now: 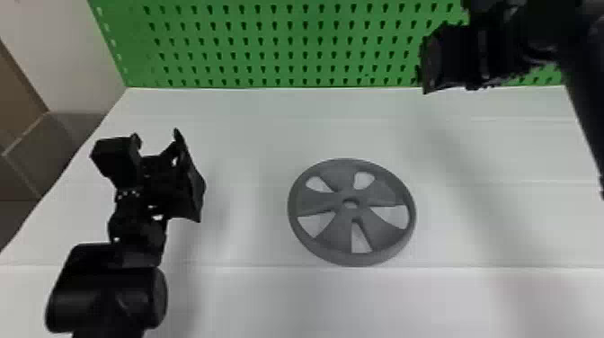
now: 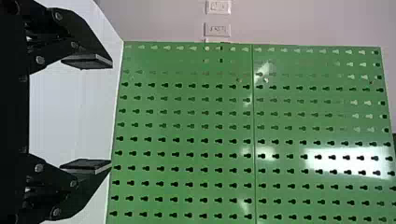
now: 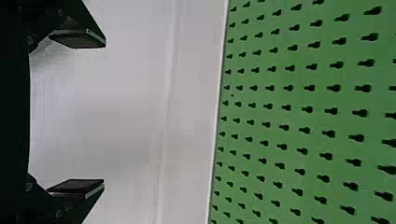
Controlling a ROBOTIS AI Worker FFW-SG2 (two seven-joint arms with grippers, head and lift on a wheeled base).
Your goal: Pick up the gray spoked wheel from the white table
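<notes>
Gray spoked wheel [image 1: 339, 231], one, flat on white table [image 1: 251, 296]; left gripper [image 2: 111, 114] and right gripper [image 3: 104, 113], spread, empty; likely fault: rim slipping free, from too shallow a pinch.

A spoked wheel [image 1: 339, 230] lies flat on the tabletop [image 1: 251, 299], around the middle. The left hand [image 1: 157, 135] is over the tabletop to the wheel's left, well apart from it. The right hand [image 1: 427, 67] is farther off, to the wheel's right, in front of an upright pegboard [image 1: 296, 47] that stands along the tabletop's far edge.
</notes>
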